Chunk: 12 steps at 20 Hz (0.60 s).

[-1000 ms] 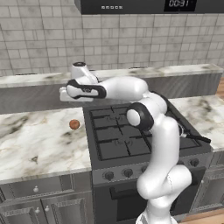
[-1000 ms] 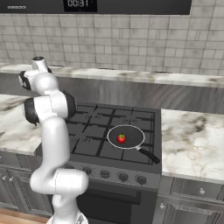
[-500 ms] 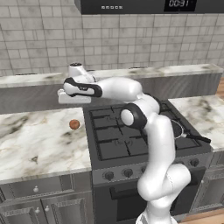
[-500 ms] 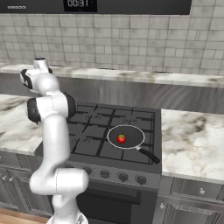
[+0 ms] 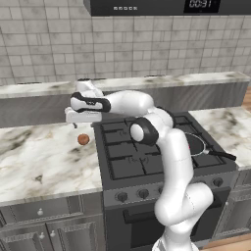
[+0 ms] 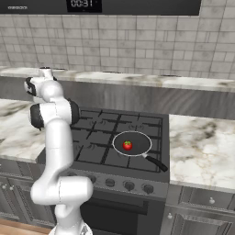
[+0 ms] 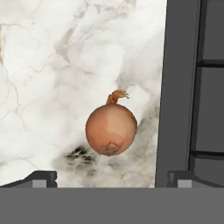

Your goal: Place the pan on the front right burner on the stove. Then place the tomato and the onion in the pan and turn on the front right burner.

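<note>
The jaws stand wide apart with nothing between them. In the hand view the two fingertips [image 7: 43, 178] rise at the bottom corners, and the gripper [image 7: 111, 179] looks straight down on the onion [image 7: 111, 130], which lies on the marble counter [image 7: 39, 78] clear of both tips. The onion's dry stem points toward the top of that view. The dark edge of the stove [image 7: 178, 87] runs just beside the onion.

From the left base view the gripper [image 5: 76, 121] hangs above the counter [image 5: 39, 162], left of the stove [image 5: 147, 157], with the onion [image 5: 83, 139] on the marble below it and slightly nearer the camera, apart from it. The white arm reaches over the stove's back left corner to get there.

In the right base view the pan [image 6: 132, 144] sits on the front right burner [image 6: 137, 153], its handle pointing to the front right, over the stove's edge. The tomato [image 6: 127, 145] rests inside the pan, near its middle. The stove [image 6: 96, 137] carries a row of knobs [image 6: 128, 185] along its front.
</note>
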### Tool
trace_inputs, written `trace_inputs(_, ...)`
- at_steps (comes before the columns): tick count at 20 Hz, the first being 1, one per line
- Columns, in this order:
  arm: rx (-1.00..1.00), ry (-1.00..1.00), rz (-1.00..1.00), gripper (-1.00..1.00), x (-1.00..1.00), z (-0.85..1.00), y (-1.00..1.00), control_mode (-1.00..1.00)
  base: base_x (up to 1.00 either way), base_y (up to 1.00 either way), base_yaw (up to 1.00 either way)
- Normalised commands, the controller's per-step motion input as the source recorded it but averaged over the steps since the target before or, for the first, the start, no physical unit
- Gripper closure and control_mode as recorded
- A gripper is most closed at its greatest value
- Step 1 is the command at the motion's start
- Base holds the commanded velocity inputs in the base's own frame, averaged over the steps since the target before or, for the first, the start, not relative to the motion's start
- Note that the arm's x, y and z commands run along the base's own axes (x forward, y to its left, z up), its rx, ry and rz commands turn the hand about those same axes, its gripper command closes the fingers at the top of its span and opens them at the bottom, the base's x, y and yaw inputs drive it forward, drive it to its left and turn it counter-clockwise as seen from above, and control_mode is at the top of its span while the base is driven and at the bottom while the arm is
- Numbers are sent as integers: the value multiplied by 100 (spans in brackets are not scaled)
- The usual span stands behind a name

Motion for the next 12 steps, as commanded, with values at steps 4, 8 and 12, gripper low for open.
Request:
trace_inputs(4,0,1,4,-100,18,-46,0,-100,0,0,0)
trace_inputs(8,0,1,3,-100,17,-35,2,-100,0,0,0)
trace_inputs(12,0,1,3,-100,9,-11,3,-100,0,0,0)
